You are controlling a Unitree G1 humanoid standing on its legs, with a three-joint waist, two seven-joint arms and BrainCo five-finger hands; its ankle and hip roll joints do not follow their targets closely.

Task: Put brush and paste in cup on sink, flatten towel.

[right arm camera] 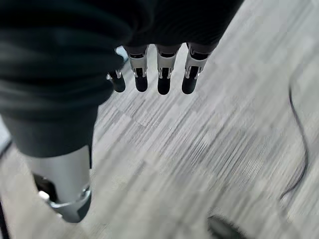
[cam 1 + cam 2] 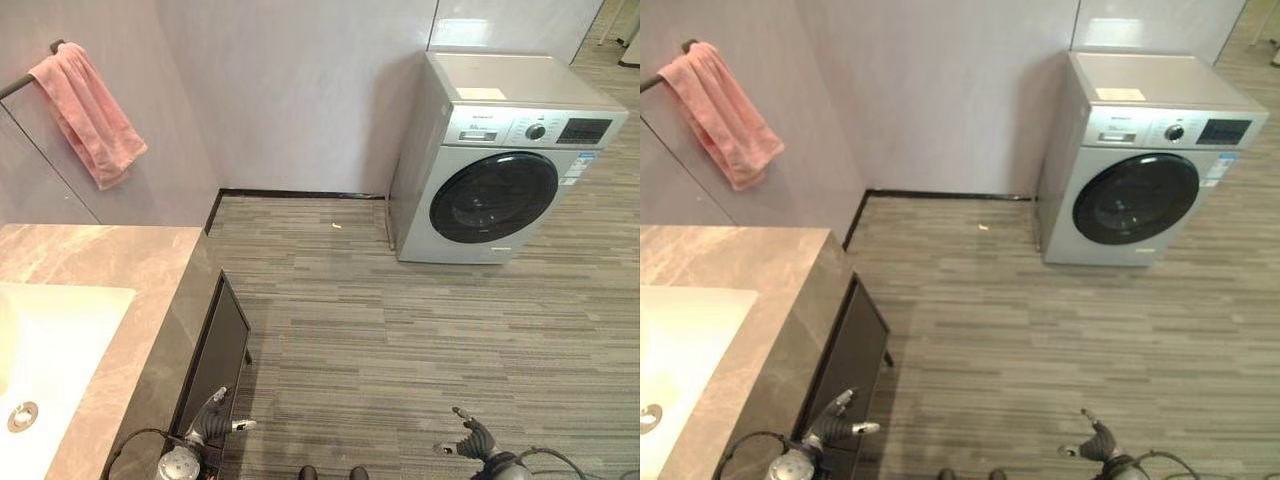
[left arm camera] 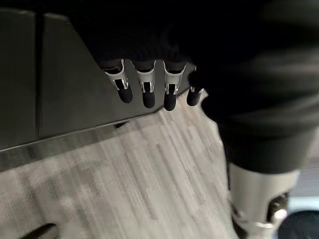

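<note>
Both hands low over striped grey floor (image 2: pixel 400 340), holding nothing: left hand (image 2: pixel 212 418) fingers relaxed, right hand (image 2: pixel 470 436) fingers spread. Pink towel (image 2: pixel 88 112) bunched on wall bar.

The pink towel (image 2: pixel 88 112) hung in the upper left of the frame, draped over a dark bar (image 2: pixel 25 72) on the grey wall. It was bunched rather than spread flat, gathered at the bar's end and falling in loose folds slanting down to the right, its lower corner ending in a blunt point. Below it, at the lower left of the frame, lay the white sink (image 2: pixel 55 345), set into a beige marbled counter (image 2: pixel 120 270), with its round metal drain (image 2: pixel 22 416) near the left edge.
</note>
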